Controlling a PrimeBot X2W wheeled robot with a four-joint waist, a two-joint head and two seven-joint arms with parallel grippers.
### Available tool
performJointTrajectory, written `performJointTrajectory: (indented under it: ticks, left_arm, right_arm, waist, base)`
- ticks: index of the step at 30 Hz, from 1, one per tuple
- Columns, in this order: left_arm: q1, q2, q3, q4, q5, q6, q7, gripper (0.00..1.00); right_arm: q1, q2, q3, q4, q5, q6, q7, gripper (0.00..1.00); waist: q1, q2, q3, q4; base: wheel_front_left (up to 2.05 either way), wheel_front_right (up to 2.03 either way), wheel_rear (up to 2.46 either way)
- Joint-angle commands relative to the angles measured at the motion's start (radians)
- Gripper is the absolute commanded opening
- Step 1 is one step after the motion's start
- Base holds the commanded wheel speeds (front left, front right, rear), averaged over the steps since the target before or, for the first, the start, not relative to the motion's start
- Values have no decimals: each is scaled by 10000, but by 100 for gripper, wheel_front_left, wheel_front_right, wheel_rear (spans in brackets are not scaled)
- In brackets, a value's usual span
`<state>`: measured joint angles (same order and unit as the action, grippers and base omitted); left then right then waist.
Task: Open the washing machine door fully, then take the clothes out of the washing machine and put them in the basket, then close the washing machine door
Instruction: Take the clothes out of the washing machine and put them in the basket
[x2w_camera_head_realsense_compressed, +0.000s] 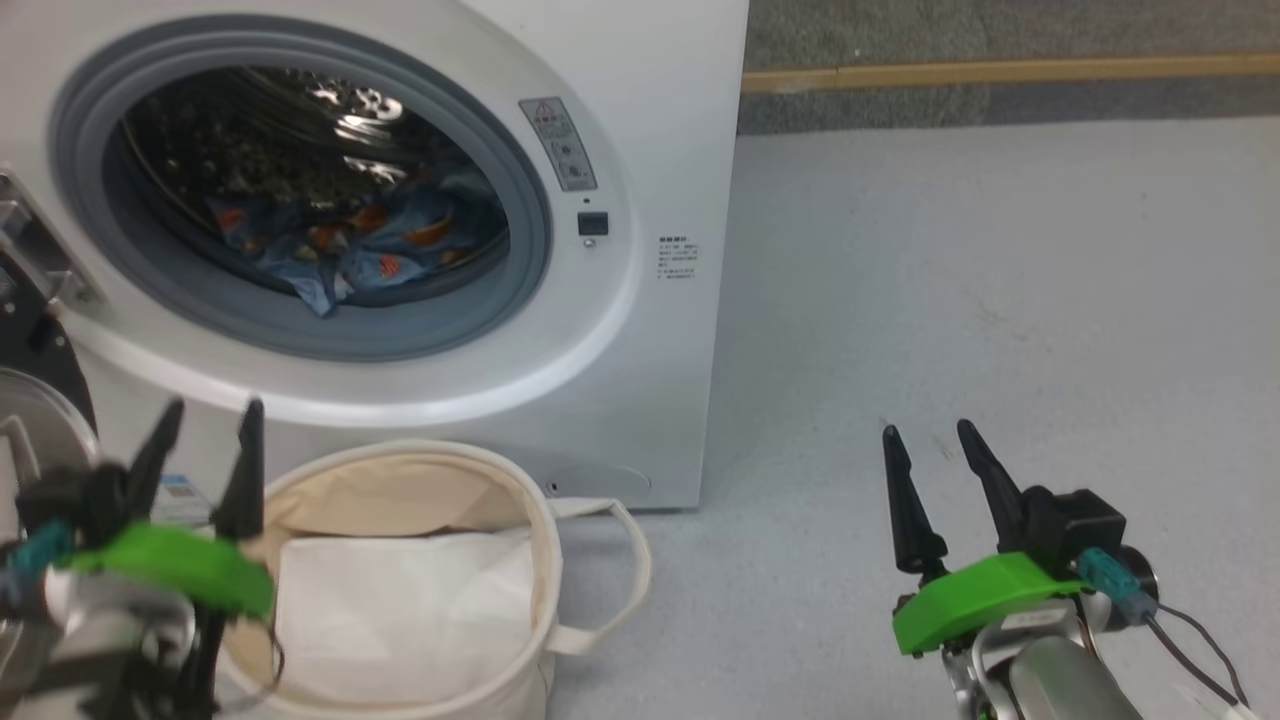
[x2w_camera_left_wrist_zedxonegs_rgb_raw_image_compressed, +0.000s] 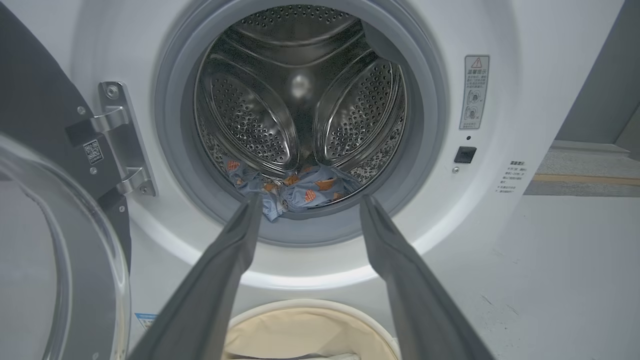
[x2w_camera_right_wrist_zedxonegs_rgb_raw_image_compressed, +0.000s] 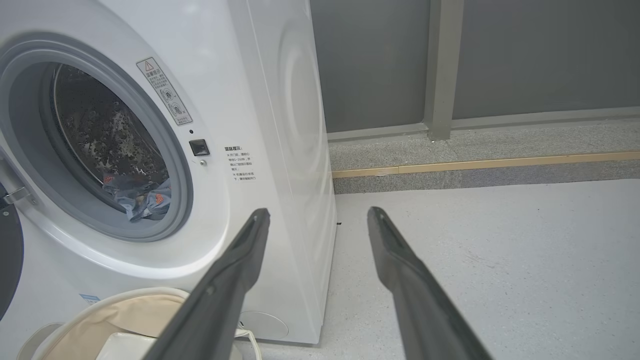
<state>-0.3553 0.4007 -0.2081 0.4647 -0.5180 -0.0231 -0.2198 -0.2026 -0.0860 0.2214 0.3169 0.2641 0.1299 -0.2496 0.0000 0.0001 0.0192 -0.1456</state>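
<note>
Washing machine door open leftward; clothes at gasket edge

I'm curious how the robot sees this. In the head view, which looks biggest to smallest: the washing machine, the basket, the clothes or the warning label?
1. washing machine
2. basket, though it sits nearer the camera, which flatters it
3. clothes, only partly visible
4. warning label

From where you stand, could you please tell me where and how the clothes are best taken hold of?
Probably grip the clothes by the bunched blue fold drooping onto the grey gasket; it juts outward, easy to pinch. Come in from the front with the open left claw, which points at it.
</note>
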Motion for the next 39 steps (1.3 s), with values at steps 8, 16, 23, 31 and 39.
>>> performJointTrajectory:
  ticks: [8, 16, 23, 31, 39]
  left_arm:
    - [-3499, 81, -139, 1926, 529, 493, 1033, 100]
    - [-6091, 179, -845, 3865, 1398, 557, 1530, 100]
    - [-8360, 246, -1512, 5861, 2209, 893, 2405, 100]
    - [-10537, 238, -1972, 7280, 2739, 1277, 3057, 100]
    - [-12145, 115, -2482, 7794, 3253, 1779, 3316, 100]
  right_arm:
    - [-905, 81, 343, -734, -59, 8, -122, 100]
    - [-1407, 191, 346, -1200, -194, 8, -122, 100]
    - [-1852, 298, 248, -1641, -279, 8, -122, 100]
    - [-2253, 349, 74, -2023, -362, 8, -122, 100]
    - [-2377, 355, -2, -2289, -238, 8, -122, 100]
  waist:
    - [0, -1, 1349, -207]
    - [0, -1, 2845, -469]
    - [0, -1, 4234, -704]
    - [0, -1, 5626, -867]
    - [0, -1, 6478, -809]
  base:
    - [0, 0, 0]
    - [0, 0, 0]
    - [0, 0, 0]
    - [0, 0, 0]
    - [0, 0, 0]
